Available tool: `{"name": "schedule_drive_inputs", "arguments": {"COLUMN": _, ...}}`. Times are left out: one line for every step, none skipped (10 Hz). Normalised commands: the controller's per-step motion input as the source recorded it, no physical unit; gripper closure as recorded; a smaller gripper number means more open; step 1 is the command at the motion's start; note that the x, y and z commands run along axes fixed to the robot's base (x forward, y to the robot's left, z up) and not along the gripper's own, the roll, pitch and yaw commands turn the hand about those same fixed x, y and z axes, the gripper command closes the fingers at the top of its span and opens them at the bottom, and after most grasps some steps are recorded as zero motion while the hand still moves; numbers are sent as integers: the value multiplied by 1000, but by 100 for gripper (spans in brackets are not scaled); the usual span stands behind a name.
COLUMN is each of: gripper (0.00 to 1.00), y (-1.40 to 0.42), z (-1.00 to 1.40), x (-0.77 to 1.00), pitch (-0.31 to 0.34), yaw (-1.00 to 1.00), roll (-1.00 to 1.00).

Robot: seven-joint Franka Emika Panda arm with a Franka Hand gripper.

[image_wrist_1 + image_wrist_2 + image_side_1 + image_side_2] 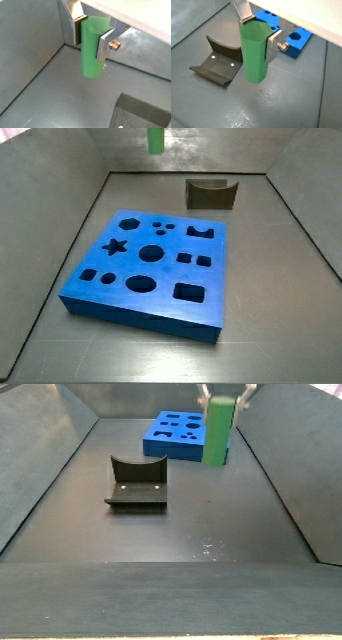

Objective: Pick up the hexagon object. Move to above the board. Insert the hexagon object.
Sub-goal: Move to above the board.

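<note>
Place: a robot test lab — not a home.
Walls: plain grey metal walls (67, 198) around a bare grey floor (201, 524).
Rig parts: a dark fixture (136, 482) stands on the floor.
Test piece: a blue board (147, 263) with shaped holes.
Gripper: the gripper (258, 32) hangs high over the floor — clamped on a green peg (254, 50).

You are getting both wrist views from close above, looking down along the gripper (91, 35) (259, 31) past the peg (93, 48) (254, 52) to the grey floor; one is also catching the fixture (216, 65) and a corner of the board (271, 20). One side view is looking steeply down at the board (147, 259), with the fixture (210, 194) behind it. Another is sitting high at the opposite end, with the fixture (136, 484) nearer than the board (185, 435). Both side views are sharing board, fixture and peg (156, 139) (219, 431).
</note>
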Motion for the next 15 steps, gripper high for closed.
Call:
{"name": "schedule_drive_inputs", "arguments": {"gripper": 100, "y": 134, "z": 1000, "x": 68, "pitch": 86, "yaw": -36, "roll": -1}}
{"name": "schedule_drive_inputs", "arguments": {"gripper": 100, "y": 126, "z": 1000, "x": 63, "pitch": 88, "yaw": -38, "roll": -2}}
{"name": "schedule_drive_inputs", "arguments": {"gripper": 100, "y": 122, "z": 1000, "x": 58, "pitch": 89, "yaw": -40, "roll": -1}}
{"name": "schedule_drive_inputs", "arguments": {"gripper": 100, "y": 117, "z": 1000, "x": 56, "pitch": 88, "yaw": -40, "roll": -1}}
{"name": "schedule_drive_inputs", "arguments": {"gripper": 100, "y": 108, "z": 1000, "x": 49, "pitch": 87, "yaw": -40, "roll": -1}}
{"name": "schedule_drive_inputs", "arguments": {"gripper": 100, "y": 102, "z": 1000, "x": 46, "pitch": 87, "yaw": -40, "roll": 1}}
{"name": "schedule_drive_inputs", "arguments": {"gripper": 100, "y": 77, "z": 847, "x": 34, "pitch": 90, "yaw": -41, "roll": -5}}
{"name": "schedule_drive_inputs", "arguments": {"gripper": 100, "y": 65, "z": 740, "x": 29, "pitch": 87, "yaw": -42, "roll": -6}}
{"name": "schedule_drive_inputs", "arguments": {"gripper": 100, "y": 43, "z": 475, "x": 17, "pitch": 89, "yaw": -42, "roll": -11}}
{"name": "schedule_drive_inputs", "arguments": {"gripper": 100, "y": 37, "z": 370, "x": 15, "pitch": 89, "yaw": -43, "roll": -12}}
{"name": "schedule_drive_inputs", "arguments": {"gripper": 100, "y": -1000, "z": 50, "x": 99, "pitch": 233, "yaw": 1000, "roll": -41}}
{"name": "schedule_drive_inputs", "arguments": {"gripper": 100, "y": -1000, "z": 22, "x": 103, "pitch": 226, "yaw": 1000, "roll": -18}}
{"name": "schedule_drive_inputs", "arguments": {"gripper": 100, "y": -1000, "z": 31, "x": 106, "pitch": 209, "yaw": 819, "roll": 9}}
{"name": "schedule_drive_inputs", "arguments": {"gripper": 100, "y": -1000, "z": 33, "x": 109, "pitch": 184, "yaw": 643, "roll": -14}}
{"name": "schedule_drive_inputs", "arguments": {"gripper": 100, "y": -1000, "z": 33, "x": 118, "pitch": 143, "yaw": 357, "roll": 9}}
